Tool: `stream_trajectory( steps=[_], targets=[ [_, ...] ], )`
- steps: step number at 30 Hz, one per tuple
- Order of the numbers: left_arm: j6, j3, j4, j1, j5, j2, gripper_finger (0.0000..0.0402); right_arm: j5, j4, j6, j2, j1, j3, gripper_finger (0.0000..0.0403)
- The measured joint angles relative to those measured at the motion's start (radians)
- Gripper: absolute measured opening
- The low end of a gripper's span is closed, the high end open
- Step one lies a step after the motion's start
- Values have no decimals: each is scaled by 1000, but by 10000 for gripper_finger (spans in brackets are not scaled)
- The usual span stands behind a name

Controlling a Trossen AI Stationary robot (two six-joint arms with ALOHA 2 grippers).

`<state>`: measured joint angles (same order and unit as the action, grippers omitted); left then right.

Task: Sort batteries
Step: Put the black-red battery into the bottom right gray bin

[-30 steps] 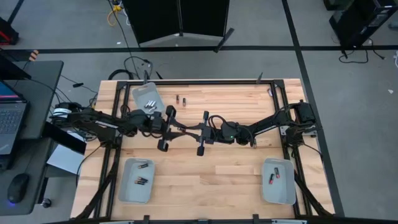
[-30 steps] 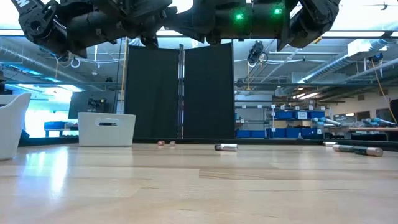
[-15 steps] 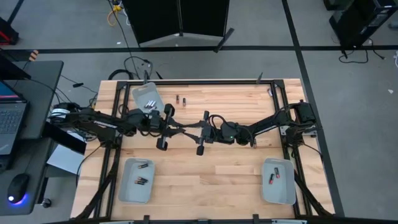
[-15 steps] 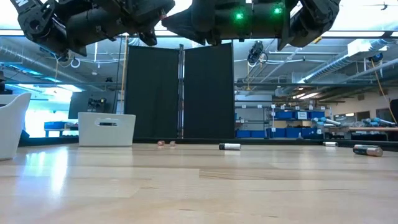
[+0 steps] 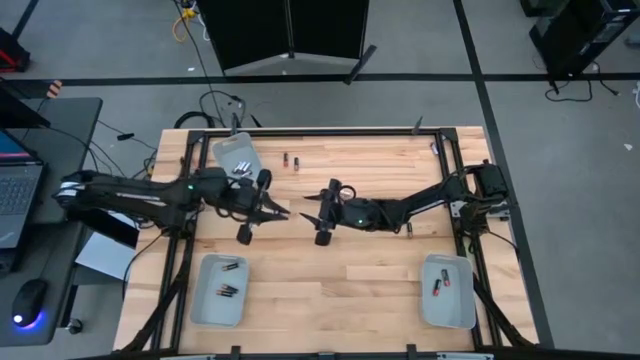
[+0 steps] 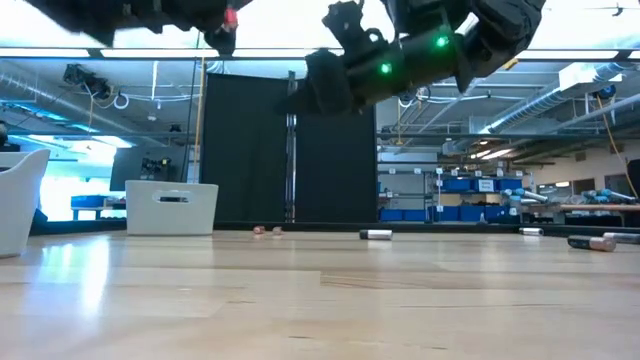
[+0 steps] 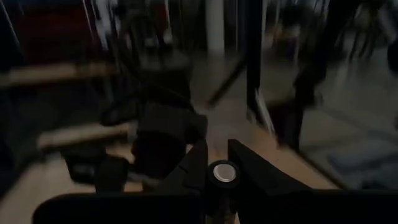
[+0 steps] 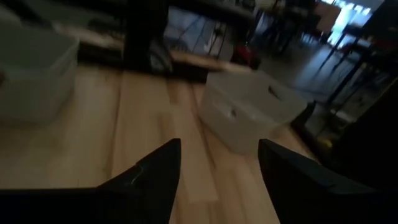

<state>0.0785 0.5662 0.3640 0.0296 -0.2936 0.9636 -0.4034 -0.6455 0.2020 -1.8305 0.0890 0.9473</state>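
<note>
A small silvery-ended battery [image 7: 222, 173] sits between the fingers of my left gripper [image 7: 222, 167], which is shut on it above the table's middle [image 5: 283, 213]. My right gripper [image 5: 306, 214] faces it from the right, a short gap away. It is open with nothing between its fingers [image 8: 217, 168]. Both hang well above the tabletop in the low view. Two loose batteries [image 5: 290, 160] lie on the table at the far side, and others [image 6: 376, 234] [image 6: 590, 242] show in the low view. My left gripper pinches the battery between its two fingers [image 7: 198, 163], by its side close to the round end [image 7: 222, 182] that faces the wrist camera. The fingers are about level and point toward the table's right. The battery is lifted clear of the table.
A pale grey tray [image 5: 237, 155] with batteries stands at the far left. Another tray [image 5: 222, 290] with batteries is at the near left, and a third [image 5: 447, 290] at the near right. A laptop desk [image 5: 30, 190] stands beyond the left edge.
The two grippers stood tip to tip over the table's middle. My left gripper has drawn back toward the table's left edge, and a gap now shows between them. My right gripper has tipped downward. A loose battery on the table has crept to the right in the low view.
</note>
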Motion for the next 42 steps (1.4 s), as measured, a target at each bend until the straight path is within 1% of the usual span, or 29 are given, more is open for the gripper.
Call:
stream_trajectory(
  steps=[4,7,10,15,19,22,25,28,30,32,34,36,39,42],
  targets=[
    [3,147,-451,-67,109,-23,49,9,86,-6,1,-11,0,200],
    [-76,228,-708,-147,221,-18,49,43,143,-20,1,-27,-1,171],
    [-234,258,-868,-235,281,-15,49,89,179,-23,1,-43,-1,136],
    [-552,248,-1005,-420,329,-7,49,135,208,-2,1,-66,-1,77],
    [-776,248,-1079,-562,365,43,49,164,217,38,1,-83,-1,37],
    [-897,248,-1078,-647,376,104,49,185,214,44,1,-95,0,14],
    [-964,247,-1063,-705,398,153,49,209,214,52,1,-104,0,8],
    [-988,253,-1071,-728,468,163,49,222,216,67,2,-109,0,14],
    [-976,268,-1071,-719,529,144,49,222,231,72,11,-112,0,20],
    [-967,281,-1112,-688,566,115,49,222,255,79,34,-114,0,21],
    [-952,285,-1148,-642,571,96,49,222,281,79,61,-114,0,17],
    [-919,285,-1150,-590,571,83,49,222,324,84,93,-114,0,12],
    [-807,285,-1060,-509,566,86,49,222,403,88,155,-114,0,8],
    [-661,279,-906,-431,548,112,49,222,508,37,227,-107,0,13]
  ],
)
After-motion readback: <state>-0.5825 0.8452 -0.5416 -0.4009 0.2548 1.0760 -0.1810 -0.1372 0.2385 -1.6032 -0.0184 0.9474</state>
